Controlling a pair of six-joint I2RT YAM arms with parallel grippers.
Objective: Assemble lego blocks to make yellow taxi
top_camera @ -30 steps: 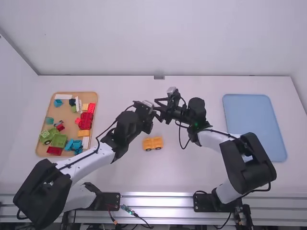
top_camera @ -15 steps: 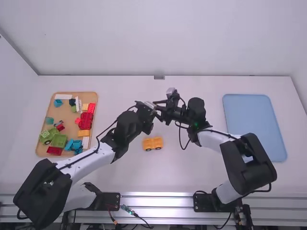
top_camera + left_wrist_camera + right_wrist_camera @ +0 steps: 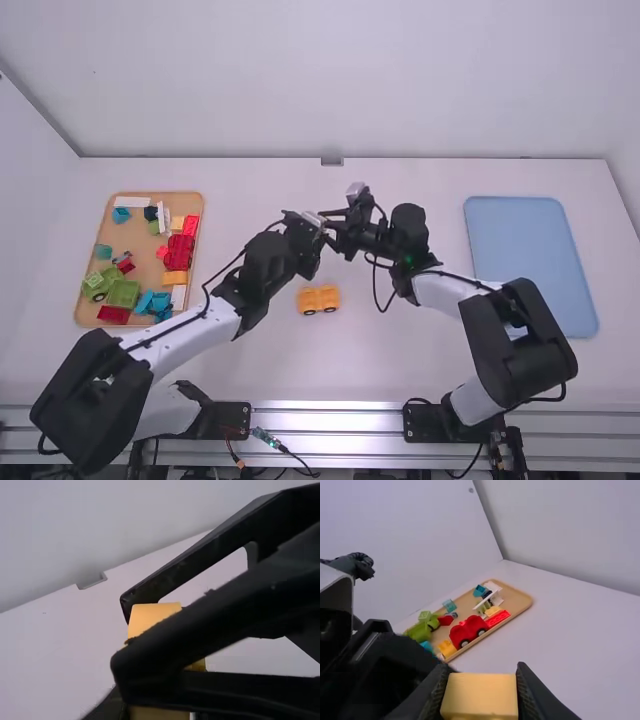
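Pinching yellow block (image 3: 480,696) between fingertips of right gripper (image 3: 328,227). Left gripper opening around yellow piece (image 3: 160,714); cannot tell whether same block. Grippers close together, beyond wheeled yellow base (image 3: 319,299) in high view.

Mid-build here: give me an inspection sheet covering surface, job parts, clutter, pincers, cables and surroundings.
Surface: white table, with a flat blue rectangular tray at the right.
Job parts: yellow-orange plastic wheeled base on the table, between the arms.
Clutter: light-brown tray at the left, holding mixed red, green, blue, white and yellow blocks.
Left pincer: opening around a yellow plastic piece, largely hidden.
Right pincer: shut on a pale-yellow plastic block, close to the left pincer. Whether the two pieces are joined: cannot tell.
Cables: black cable loop hanging by the right arm.
Surroundings: plain white wall behind; metal rail in front.
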